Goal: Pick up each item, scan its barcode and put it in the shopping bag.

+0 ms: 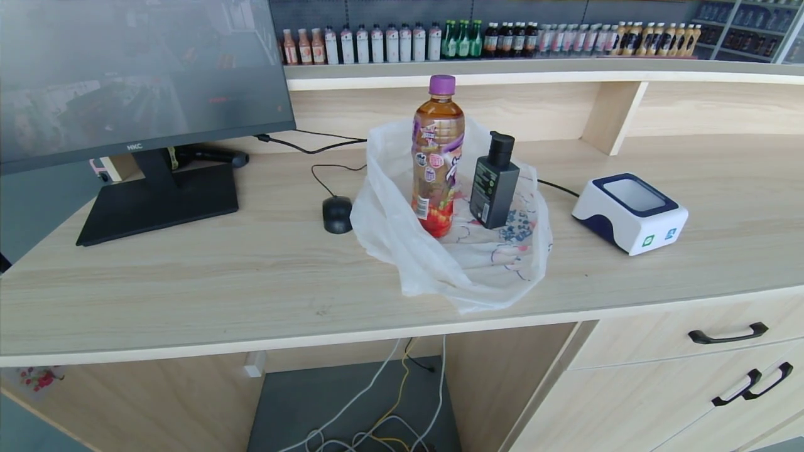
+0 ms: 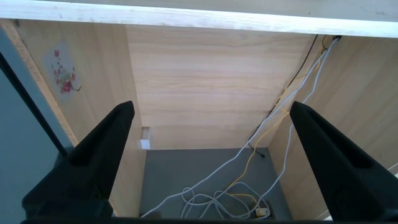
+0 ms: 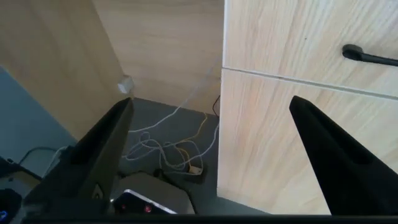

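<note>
Head camera looks down on the counter [image 1: 188, 282]; both wrist cameras, low, face the cables [image 2: 208, 198] under it.

Bottle [image 1: 438, 157], dispenser [image 1: 494, 182] upright in bag [image 1: 389, 229]; scanner [image 1: 630, 213] right; mouse [image 1: 337, 214] left

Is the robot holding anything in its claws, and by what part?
Nothing is held. The left gripper and right gripper are both open and empty, below the counter; the drink bottle and pump bottle stand in the shopping bag.
</note>
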You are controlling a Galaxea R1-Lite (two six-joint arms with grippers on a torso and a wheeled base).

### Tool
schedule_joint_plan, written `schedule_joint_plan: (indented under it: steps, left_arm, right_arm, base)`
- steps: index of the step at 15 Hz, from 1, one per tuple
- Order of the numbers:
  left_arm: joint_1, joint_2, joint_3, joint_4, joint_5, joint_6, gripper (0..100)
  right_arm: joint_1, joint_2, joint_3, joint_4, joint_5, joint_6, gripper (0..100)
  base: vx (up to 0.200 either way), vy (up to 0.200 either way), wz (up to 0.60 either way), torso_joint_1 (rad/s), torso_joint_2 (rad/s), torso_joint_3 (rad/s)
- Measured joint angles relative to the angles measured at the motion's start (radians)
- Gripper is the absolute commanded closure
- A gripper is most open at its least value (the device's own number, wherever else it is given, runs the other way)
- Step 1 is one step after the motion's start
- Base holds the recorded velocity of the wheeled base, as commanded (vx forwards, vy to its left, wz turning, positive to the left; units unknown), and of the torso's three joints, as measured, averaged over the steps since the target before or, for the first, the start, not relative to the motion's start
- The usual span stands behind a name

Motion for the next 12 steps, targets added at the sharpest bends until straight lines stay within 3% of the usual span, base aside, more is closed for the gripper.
schedule_joint_plan:
  steps: [2, 5, 6, 9, 12]
  left_arm:
    - [0.000, 0.000, 0.000, 0.000, 0.000, -0.001, 0]
    - [0.000, 0.000, 0.000, 0.000, 0.000, -0.001, 0]
    - [0.000, 0.000, 0.000, 0.000, 0.000, -0.001, 0]
    - [0.000, 0.000, 0.000, 0.000, 0.000, -0.001, 0]
    - [0.000, 0.000, 0.000, 0.000, 0.000, 0.000, 0]
  right_arm:
    - [-0.159, -0.001, 0.000, 0.000, -0.013, -0.009, 0]
    - [-0.467, -0.021, 0.000, -0.003, -0.008, -0.027, 0]
    - [-0.525, -0.039, 0.001, -0.014, 0.017, -0.045, 0]
    - [-0.552, -0.084, 0.010, -0.031, 0.246, -0.071, 0]
    - [-0.551, -0.100, 0.010, -0.031, 0.223, -0.052, 0]
  base:
    - [0.000, 0.000, 0.00, 0.000, 0.00, 0.000]
    - [0.000, 0.000, 0.00, 0.000, 0.00, 0.000]
    - [0.000, 0.000, 0.00, 0.000, 0.00, 0.000]
    - [0.000, 0.000, 0.00, 0.000, 0.00, 0.000]
    - [0.000, 0.000, 0.00, 0.000, 0.00, 0.000]
